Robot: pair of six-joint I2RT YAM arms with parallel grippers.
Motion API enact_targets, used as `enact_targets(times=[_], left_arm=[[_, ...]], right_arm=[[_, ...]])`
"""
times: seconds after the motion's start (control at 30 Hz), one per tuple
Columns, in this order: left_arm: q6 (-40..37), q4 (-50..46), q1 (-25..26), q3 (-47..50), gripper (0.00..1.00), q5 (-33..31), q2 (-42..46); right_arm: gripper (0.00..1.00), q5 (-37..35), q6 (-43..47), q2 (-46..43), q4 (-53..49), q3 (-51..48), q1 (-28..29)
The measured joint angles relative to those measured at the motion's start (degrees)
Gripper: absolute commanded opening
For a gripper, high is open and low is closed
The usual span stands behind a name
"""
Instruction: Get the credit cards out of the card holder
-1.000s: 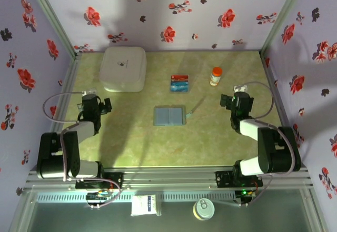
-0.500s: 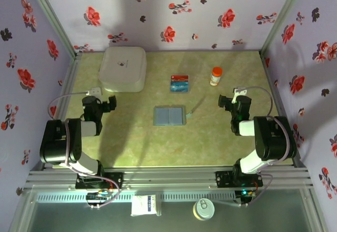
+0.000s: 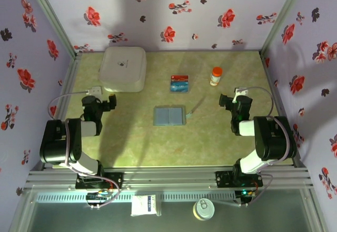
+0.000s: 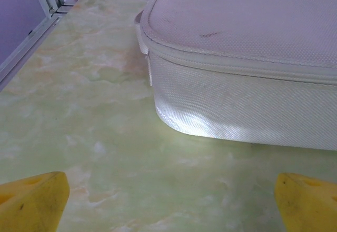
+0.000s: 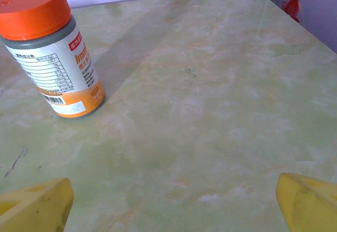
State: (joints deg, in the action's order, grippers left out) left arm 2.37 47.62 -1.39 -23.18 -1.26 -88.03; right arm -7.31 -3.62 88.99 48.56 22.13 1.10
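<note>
The grey-blue card holder (image 3: 169, 115) lies open and flat in the middle of the table, its two panels side by side. Behind it, apart from it, the credit cards (image 3: 179, 83) lie together on the table, the red one at the far end and the blue-teal one nearer. My left gripper (image 3: 100, 103) (image 4: 176, 203) stands open over bare table at the left, facing the white box, nothing between its yellow fingertips (image 4: 34, 205). Open and holding nothing as well, my right gripper (image 3: 232, 101) (image 5: 174, 203) is at the right, well away from the holder.
A big white rounded box (image 3: 124, 69) (image 4: 247, 58) stands at the back left, close ahead of my left gripper. An orange-capped pill bottle (image 3: 216, 76) (image 5: 52, 50) stands at the back right. A clear plastic piece (image 3: 192, 110) lies just right of the holder.
Both arms have moved a little over the last second, and the grippers have shifted only slightly. The holder and cards have not moved.
</note>
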Motion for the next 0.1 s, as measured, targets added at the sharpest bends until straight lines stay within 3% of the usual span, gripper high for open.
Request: enact_targets(times=[0.1], left_arm=[[-0.04, 0.02, 0.00, 0.00, 1.00, 0.00, 0.00]], right_arm=[[0.99, 0.00, 0.00, 0.00, 0.02, 0.00, 0.00]])
